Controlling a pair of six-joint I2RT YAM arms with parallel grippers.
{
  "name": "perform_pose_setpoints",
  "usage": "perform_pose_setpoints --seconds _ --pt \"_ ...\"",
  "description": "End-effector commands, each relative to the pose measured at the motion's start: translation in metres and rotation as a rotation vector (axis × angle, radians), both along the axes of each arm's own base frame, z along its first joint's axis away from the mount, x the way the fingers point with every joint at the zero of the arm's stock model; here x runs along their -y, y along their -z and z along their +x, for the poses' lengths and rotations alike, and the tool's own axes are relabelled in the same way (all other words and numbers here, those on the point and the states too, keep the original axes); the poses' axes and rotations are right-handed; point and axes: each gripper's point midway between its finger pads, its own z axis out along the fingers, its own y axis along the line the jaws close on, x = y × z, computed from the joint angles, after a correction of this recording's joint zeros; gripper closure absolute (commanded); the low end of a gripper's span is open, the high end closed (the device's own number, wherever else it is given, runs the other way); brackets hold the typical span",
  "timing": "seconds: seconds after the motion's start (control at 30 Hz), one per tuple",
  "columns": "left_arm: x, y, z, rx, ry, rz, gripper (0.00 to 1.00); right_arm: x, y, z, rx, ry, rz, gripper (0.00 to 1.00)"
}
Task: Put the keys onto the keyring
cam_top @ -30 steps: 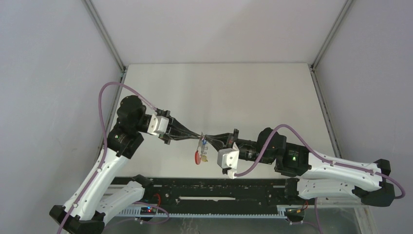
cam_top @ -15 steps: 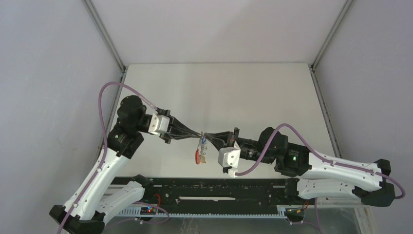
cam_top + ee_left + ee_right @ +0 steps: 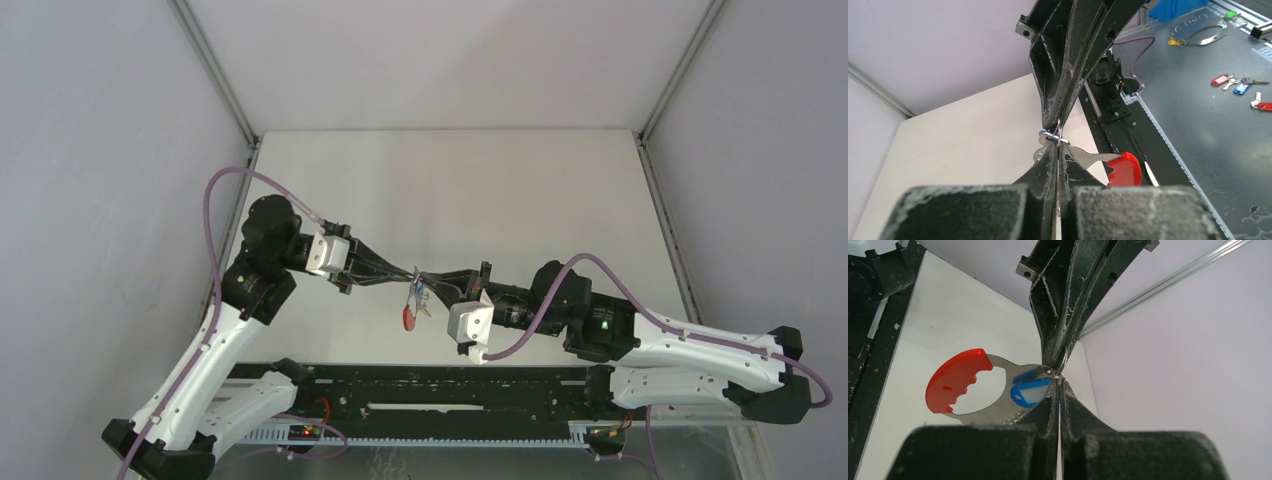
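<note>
Grey keyring: being suspended for threading.
Left hand: being clamped on keyring.
Right hand: being clamped on blue key.

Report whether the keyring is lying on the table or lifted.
Lifted: keyring hangs where shut left claw and right claw meet, above the table.

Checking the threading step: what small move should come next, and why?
Probably nudge the right end effector slightly toward the left end effector, to push the blue key onto the keyring. Both are shut tip to tip, the blue key right at their meeting point, the keyring hanging there.
</note>
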Motion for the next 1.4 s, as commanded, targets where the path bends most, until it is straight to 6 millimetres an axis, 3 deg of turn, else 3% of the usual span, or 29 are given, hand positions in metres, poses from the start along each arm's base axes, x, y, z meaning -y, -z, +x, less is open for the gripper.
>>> perform_pose_setpoints --seconds 0.0,0.87,1.03,1.37 --pt "0.002 0.001 0.005 0.022 -0.016 -0.004 1.0 0.005 -0.037 -0.005 0.029 -0.014 0.093 1.0" --pt "0.003 0.004 0.01 -0.001 -0.035 0.015 1.0 -0.007 -0.033 -0.011 0.034 -0.061 0.06 1.0" --pt "0.002 0.005 0.005 0.006 -0.019 0.017 1.0 -0.009 -0.023 -0.008 0.017 -0.057 0.017 1.0" --pt "-0.002 0.005 -0.007 -0.007 0.017 0.023 1.0 0.027 -0.016 0.027 -0.127 0.051 0.047 1.0"
